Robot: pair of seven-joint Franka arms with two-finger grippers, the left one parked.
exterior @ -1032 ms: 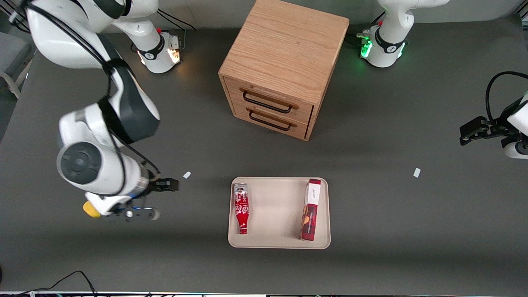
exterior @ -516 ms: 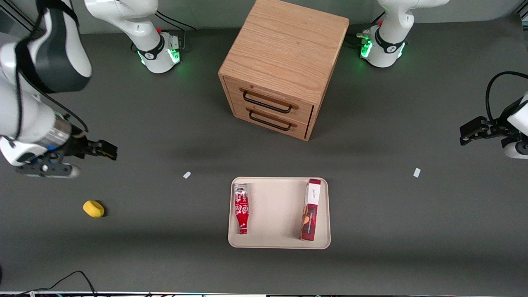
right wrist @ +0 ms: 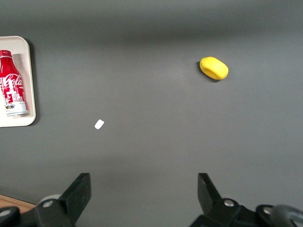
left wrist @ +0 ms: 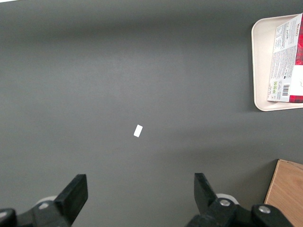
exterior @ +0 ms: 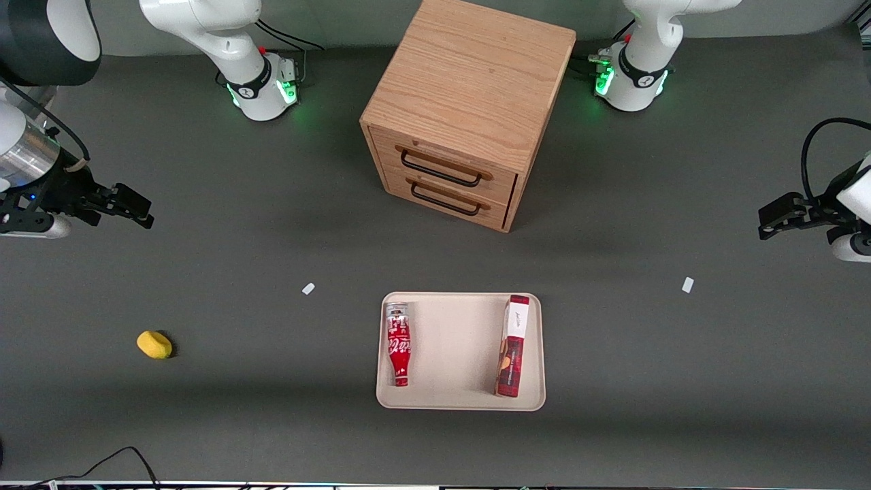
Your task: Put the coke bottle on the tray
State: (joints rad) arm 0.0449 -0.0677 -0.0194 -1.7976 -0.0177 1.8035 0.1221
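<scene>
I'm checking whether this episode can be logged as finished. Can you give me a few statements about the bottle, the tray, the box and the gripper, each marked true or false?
1. The coke bottle lies on its side on the tray. True.
2. The red-and-white box lies on the table outside the tray. False: it lies on the tray, apart from the bottle.
3. The gripper holds the bottle. False: it is open and empty, toward the working arm's end of the table.
4. A yellow object lies on the table, off the tray. True.
5. The wooden drawer cabinet has a drawer pulled open. False: both drawers look shut.
</scene>
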